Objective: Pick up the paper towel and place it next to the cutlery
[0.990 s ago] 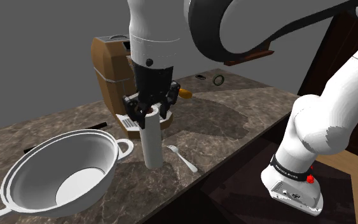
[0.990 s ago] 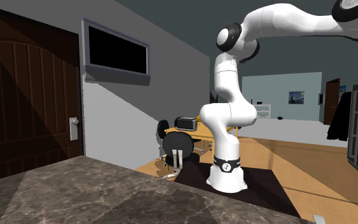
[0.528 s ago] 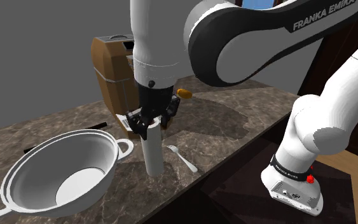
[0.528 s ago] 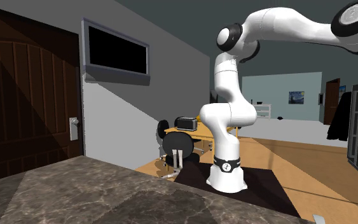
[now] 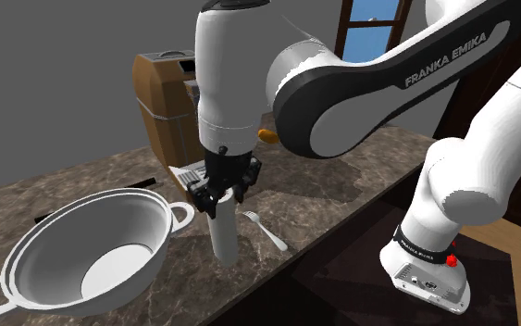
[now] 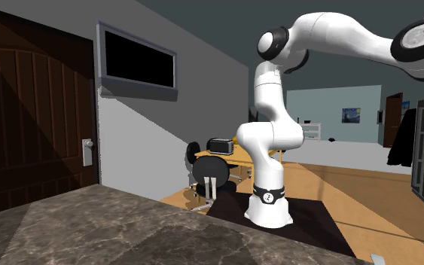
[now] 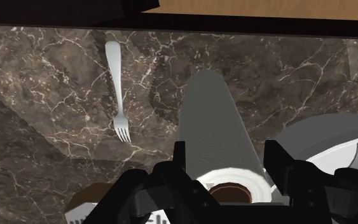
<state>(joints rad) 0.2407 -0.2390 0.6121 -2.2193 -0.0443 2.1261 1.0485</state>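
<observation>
A wide white two-handled bowl (image 5: 92,245) is seen just beside the upright white paper towel roll (image 5: 222,231) on the dark marble counter (image 5: 341,176), the roll's top is straddled by the spread fingers of the black gripper (image 5: 219,190), a light grey fork (image 5: 266,230) is laid just beside the roll, and a brown box (image 5: 161,111) is set behind it.

The table (image 7: 44,83) is dark, white-veined marble with a soft sheen, the fork (image 7: 116,89) smooth silvery metal, the paper towel (image 7: 212,127) matt grey-white round a brown core.

A dark marbled counter (image 5: 341,176) carries a big white two-handled bowl (image 5: 92,250), an upright paper towel roll (image 5: 223,231) just beside it, a fork (image 5: 266,229), and a brown box (image 5: 161,102) behind.
</observation>
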